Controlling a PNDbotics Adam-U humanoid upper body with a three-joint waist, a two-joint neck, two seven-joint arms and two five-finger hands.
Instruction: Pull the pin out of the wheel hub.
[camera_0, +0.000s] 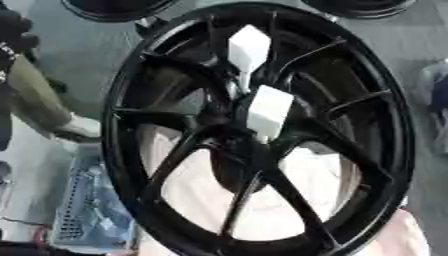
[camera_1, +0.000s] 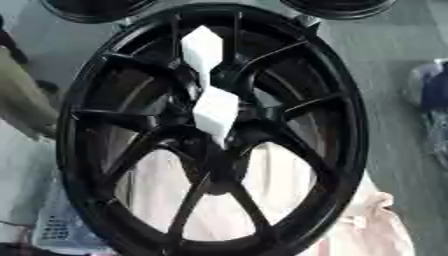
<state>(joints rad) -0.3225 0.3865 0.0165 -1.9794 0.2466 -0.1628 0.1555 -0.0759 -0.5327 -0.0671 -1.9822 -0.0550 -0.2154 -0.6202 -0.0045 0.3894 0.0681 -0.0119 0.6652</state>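
Left eye view: a black wheel (camera_0: 118, 125) fills most of the picture, standing tilted with its face turned up toward me. Its spokes run out from the hub (camera_0: 229, 131) near the middle. 2 white blocks sit on the hub area. The upper block (camera_0: 248, 47) lies over the spokes above the hub and narrows to a thin white end pointing down. The lower block (camera_0: 269, 110) is just below it, right against the hub's upper right side. I cannot tell whether these blocks are the pin or only mark it. A pale pink cloth (camera_0: 289, 200) shows through the lower gaps between the spokes. A blue and white basket (camera_0: 87, 210) lies by the wheel's lower left rim. 2 more dark round rims, 1 on the left (camera_0: 114, 7) and 1 on the right (camera_0: 359, 6), show at the top edge.

Right eye view: the same wheel (camera_1: 70, 130) sits further left. The upper block (camera_1: 202, 47) and the lower block (camera_1: 215, 112) nearly touch tip to corner above the hub (camera_1: 210, 150). The pink cloth (camera_1: 376, 225) spreads out past the lower right rim, and a blue thing (camera_1: 433, 90) shows at the right edge.

Neither of my hands shows in either view, so I cannot tell whether they are wide, narrow or holding anything.
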